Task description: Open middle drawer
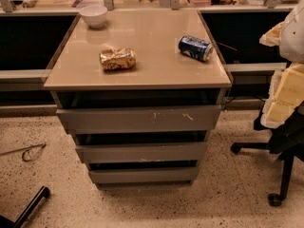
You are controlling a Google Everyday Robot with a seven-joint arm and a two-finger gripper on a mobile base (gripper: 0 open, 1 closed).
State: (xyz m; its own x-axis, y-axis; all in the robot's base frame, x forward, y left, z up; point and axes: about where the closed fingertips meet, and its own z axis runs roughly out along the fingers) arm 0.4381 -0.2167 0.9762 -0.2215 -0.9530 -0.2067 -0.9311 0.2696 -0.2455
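Observation:
The middle drawer point(141, 152) is the mid-sized grey handleless front of a three-drawer cabinet, with a faint pale scuff on its lower edge. It sits below the larger front with white scratches point(138, 119) and above the smallest front point(143, 175). A dark gap shows above each front, and none of the middle drawer's inside shows. My gripper is partly in view at the right edge of the camera view.
On the cabinet top point(156, 72) lie a crumpled gold bag point(117, 59), a blue can on its side point(195, 48) and a white bowl point(93, 15). An office chair stands at the right. A black chair leg point(28, 208) is at the lower left.

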